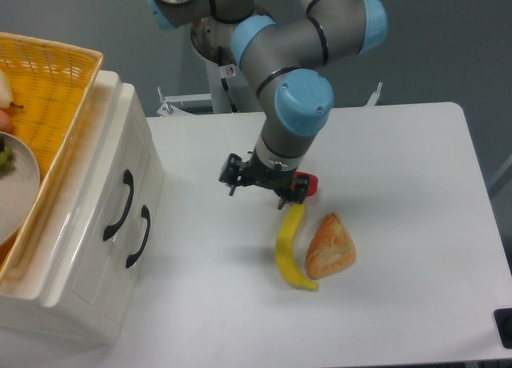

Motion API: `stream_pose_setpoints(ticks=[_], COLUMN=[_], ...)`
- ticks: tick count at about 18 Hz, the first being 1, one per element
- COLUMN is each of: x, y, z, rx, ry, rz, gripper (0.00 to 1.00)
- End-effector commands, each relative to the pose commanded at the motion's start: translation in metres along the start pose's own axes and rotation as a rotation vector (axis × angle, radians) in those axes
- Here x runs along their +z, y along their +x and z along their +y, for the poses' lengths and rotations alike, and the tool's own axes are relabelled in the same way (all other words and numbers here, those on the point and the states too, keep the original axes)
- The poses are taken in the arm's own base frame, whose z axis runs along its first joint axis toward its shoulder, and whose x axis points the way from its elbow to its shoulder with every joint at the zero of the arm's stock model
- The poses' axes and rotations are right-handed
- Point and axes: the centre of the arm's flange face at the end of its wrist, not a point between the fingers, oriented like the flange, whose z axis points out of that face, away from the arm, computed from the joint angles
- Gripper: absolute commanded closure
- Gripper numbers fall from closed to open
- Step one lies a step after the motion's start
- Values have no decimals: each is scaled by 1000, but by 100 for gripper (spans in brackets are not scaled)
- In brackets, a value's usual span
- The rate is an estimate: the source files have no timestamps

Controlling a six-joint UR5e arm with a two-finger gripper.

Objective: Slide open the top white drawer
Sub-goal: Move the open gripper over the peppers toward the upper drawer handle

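Camera view: gripper (263, 184) hangs with jaws apart, grasping nothing, above the banana (290, 246). Top white drawer (112, 194) sits closed at table's (416, 168) left, well apart.

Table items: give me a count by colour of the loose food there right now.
Yellow: 2, banana and a pepper hidden behind the gripper
Red: 1, pepper, mostly behind the gripper
Brown: 1, pastry
Total: 4, one hidden behind the gripper
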Motion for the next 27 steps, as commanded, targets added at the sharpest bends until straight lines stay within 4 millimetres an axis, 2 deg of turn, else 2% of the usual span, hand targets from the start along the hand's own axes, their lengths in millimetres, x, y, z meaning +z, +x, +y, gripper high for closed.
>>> stream_pose_setpoints(ticks=[2,4,10,11,24,27], x=[0,2,8,10,10,10], y=[3,17,76,80,95,103], z=[-1,-6,-26,-26,-32,-34], rx=[-20,-16,-34,-32,-25,-14], ry=[9,12,13,11,43,48], rz=[18,30,46,53,112,122], gripper=[3,3,3,3,4,7])
